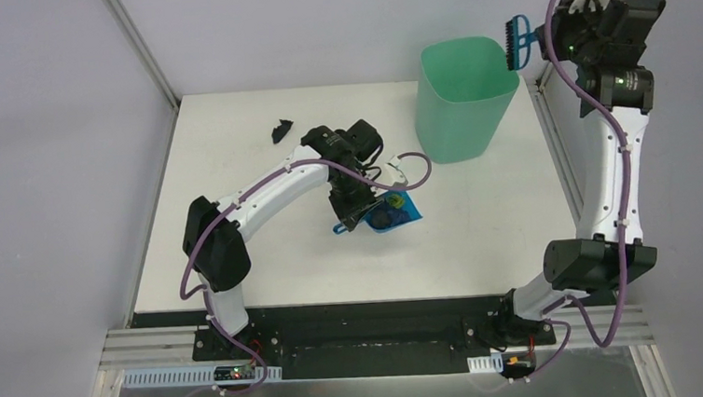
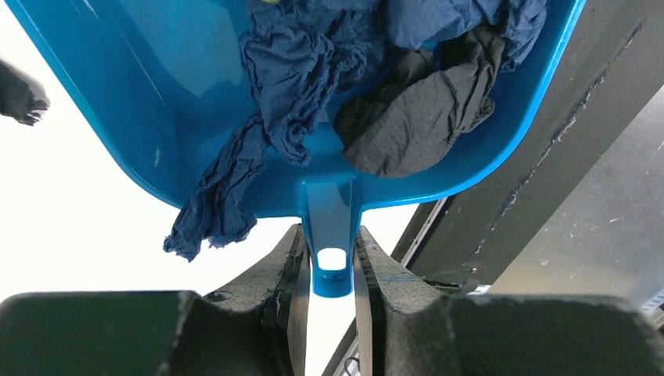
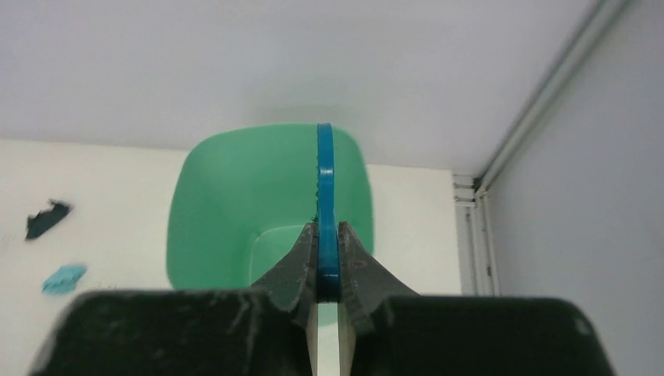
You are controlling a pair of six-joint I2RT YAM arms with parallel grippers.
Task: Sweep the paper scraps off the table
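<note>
My left gripper (image 1: 356, 211) is shut on the handle of the blue dustpan (image 1: 394, 212) over the middle of the white table (image 1: 240, 262). In the left wrist view the dustpan (image 2: 196, 94) holds crumpled dark blue scraps (image 2: 290, 86) and a black scrap (image 2: 423, 117). One dark blue scrap (image 2: 215, 207) hangs over its back rim. A black scrap (image 1: 281, 129) lies on the far table. The right wrist view shows it (image 3: 47, 219) and a light teal scrap (image 3: 64, 277). My right gripper (image 1: 539, 45) is shut on the blue hand brush (image 1: 514, 43), held high above the bin.
A green bin (image 1: 465, 97) stands open at the table's back right; it also shows in the right wrist view (image 3: 235, 204), below the brush. Grey walls and a metal frame rail (image 3: 540, 102) close in the back and sides. The black front edge (image 2: 548, 157) lies beyond the dustpan.
</note>
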